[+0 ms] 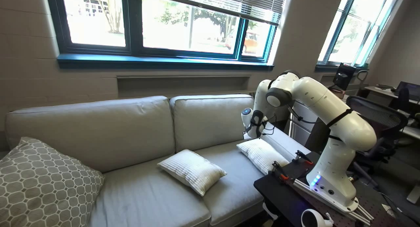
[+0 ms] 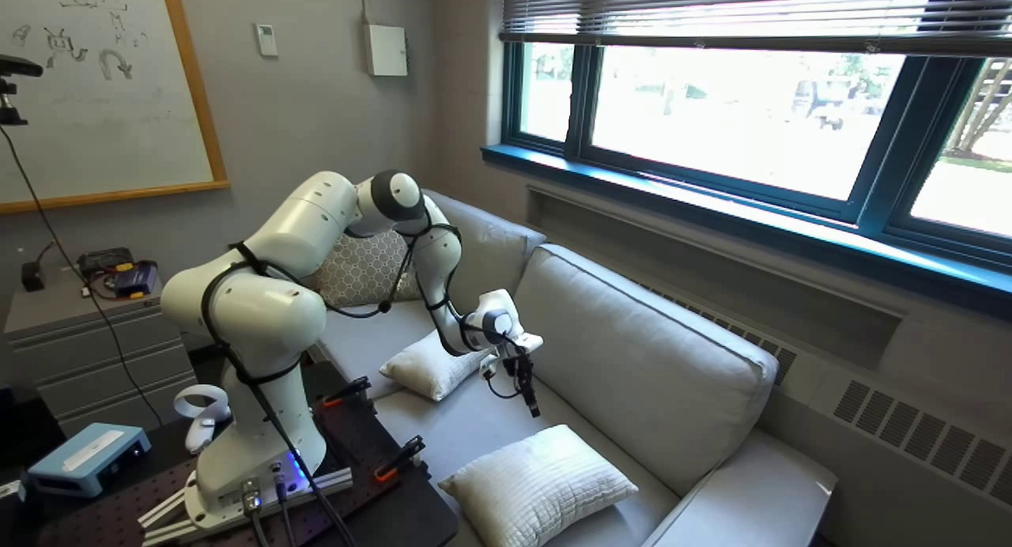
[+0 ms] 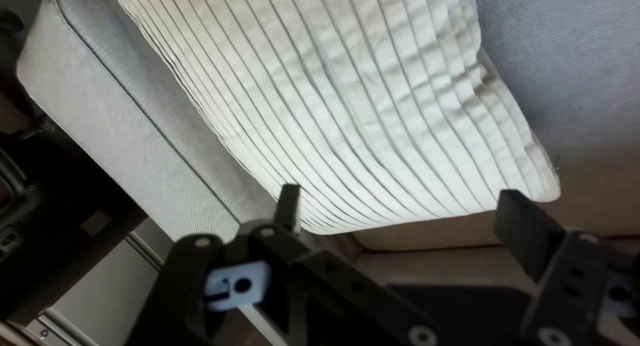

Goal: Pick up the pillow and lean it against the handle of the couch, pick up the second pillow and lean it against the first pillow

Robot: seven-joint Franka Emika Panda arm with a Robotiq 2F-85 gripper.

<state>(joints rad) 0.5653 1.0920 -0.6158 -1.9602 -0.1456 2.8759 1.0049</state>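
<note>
A white ribbed pillow lies flat on the seat beside the couch's armrest (image 1: 287, 140) in both exterior views (image 1: 262, 154) (image 2: 538, 484). It fills the upper middle of the wrist view (image 3: 350, 96), with the armrest (image 3: 125, 116) on its left. A second white pillow (image 1: 193, 171) lies on the middle of the seat, partly behind the arm in an exterior view (image 2: 435, 365). My gripper (image 2: 531, 409) points down above the seat near the first pillow, on its backrest side. In the wrist view its fingers (image 3: 399, 191) are wide apart, with nothing held; the pillow's edge shows between them.
A large patterned pillow (image 1: 49, 184) stands at the far end of the couch. The backrest cushions (image 1: 213, 120) rise behind the seat. The black robot table (image 2: 395, 499) with clamps (image 2: 399, 460) borders the seat's front. A window sill (image 1: 164, 62) runs above the backrest.
</note>
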